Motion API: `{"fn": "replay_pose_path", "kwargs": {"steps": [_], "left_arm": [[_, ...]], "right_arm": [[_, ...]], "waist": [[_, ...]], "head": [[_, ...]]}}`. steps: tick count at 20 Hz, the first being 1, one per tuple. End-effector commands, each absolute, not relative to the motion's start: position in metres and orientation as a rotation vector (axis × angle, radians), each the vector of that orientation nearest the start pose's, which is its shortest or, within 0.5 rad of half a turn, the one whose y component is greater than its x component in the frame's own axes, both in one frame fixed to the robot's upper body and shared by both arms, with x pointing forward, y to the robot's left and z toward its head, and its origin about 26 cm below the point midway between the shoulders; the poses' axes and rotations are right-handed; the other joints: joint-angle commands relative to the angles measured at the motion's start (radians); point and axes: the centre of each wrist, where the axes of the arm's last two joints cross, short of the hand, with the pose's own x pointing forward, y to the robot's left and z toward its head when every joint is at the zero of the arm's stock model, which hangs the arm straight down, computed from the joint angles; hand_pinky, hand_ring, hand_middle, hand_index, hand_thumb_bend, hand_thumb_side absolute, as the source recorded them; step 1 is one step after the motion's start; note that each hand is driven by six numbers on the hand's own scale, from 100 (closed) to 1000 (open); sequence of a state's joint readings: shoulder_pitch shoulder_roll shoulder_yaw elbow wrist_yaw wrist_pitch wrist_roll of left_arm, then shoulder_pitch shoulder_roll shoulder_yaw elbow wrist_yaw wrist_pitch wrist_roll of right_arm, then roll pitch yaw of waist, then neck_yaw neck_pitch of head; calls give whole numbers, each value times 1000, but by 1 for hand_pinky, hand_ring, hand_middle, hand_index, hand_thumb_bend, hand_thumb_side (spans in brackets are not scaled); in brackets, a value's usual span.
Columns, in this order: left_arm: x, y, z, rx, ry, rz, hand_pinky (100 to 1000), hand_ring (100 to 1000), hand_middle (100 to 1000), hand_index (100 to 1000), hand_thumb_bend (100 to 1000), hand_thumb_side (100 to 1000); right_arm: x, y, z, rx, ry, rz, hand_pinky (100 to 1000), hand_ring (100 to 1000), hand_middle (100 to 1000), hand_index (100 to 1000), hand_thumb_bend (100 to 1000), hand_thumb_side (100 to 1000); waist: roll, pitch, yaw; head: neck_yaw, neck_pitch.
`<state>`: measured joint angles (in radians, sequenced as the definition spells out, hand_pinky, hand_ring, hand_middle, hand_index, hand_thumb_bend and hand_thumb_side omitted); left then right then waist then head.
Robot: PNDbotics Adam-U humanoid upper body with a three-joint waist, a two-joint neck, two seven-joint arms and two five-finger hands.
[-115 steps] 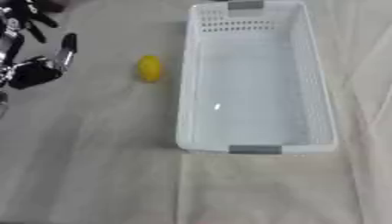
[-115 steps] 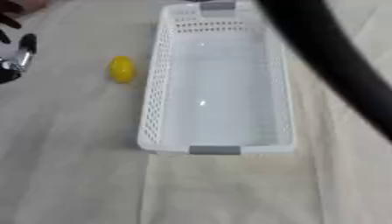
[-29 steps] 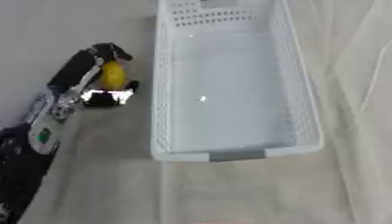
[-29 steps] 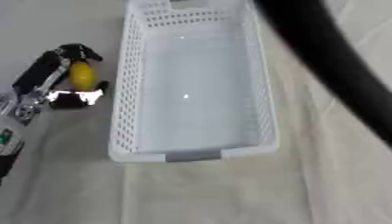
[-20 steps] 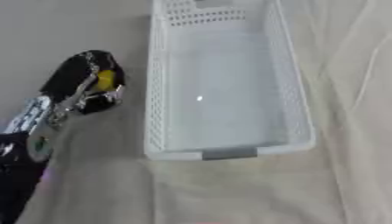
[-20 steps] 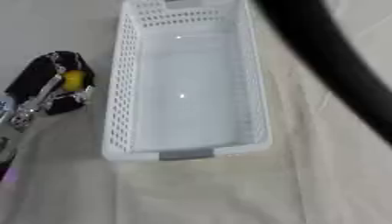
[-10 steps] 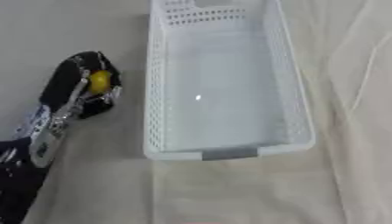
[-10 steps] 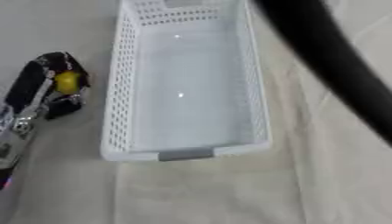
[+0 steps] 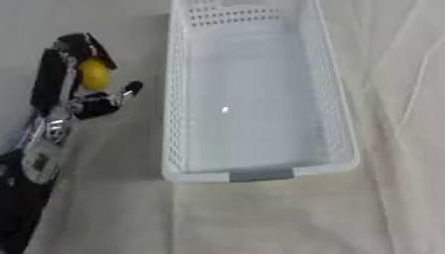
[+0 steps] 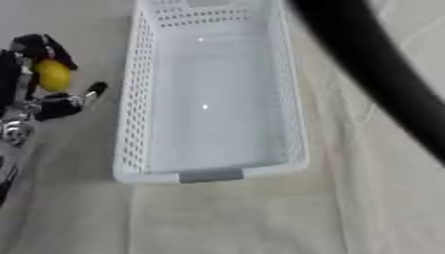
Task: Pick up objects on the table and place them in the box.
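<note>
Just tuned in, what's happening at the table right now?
The robot's left hand has its fingers curled around a small yellow object, to the left of the long white basket that serves as the box. Nothing shows inside the basket, so the yellow object is not in it yet. A cream cloth covers the table. The right hand is not visible; only a dark blurred band crosses the right eye view.

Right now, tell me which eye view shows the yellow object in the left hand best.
The left eye view: the yellow object sits well inside the picture, with the left hand curled round it and the box beside it. The right eye view shows the same object near its left edge, with the hand partly cut off.
</note>
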<state>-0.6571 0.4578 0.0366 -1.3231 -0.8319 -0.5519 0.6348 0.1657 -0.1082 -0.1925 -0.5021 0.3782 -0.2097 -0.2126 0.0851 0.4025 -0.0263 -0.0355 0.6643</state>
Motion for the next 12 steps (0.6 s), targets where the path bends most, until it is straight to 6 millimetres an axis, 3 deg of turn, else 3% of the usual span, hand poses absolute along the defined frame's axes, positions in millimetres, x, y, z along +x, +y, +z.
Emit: {"fn": "replay_pose_path", "kwargs": {"steps": [1, 7, 12], "left_arm": [[403, 336, 230, -1414, 2851, 532, 100, 100, 100, 136, 481, 100], [384, 345, 268, -1448, 2714, 436, 100, 100, 100, 133, 480, 100], [379, 318, 291, -1323, 2693, 392, 100, 100, 100, 125, 480, 100]], "right_arm": [[15, -321, -243, -446, -526, 130, 460, 569, 654, 721, 100, 878], [13, -321, -244, -449, -519, 125, 460, 569, 655, 720, 100, 878], [10, -322, -244, -449, -515, 127, 460, 568, 654, 720, 100, 878]], "waist": [[-1, -15, 6], [-2, -18, 11], [-3, -22, 11]], "head": [[-14, -1], [-17, -7], [-13, -17]]}}
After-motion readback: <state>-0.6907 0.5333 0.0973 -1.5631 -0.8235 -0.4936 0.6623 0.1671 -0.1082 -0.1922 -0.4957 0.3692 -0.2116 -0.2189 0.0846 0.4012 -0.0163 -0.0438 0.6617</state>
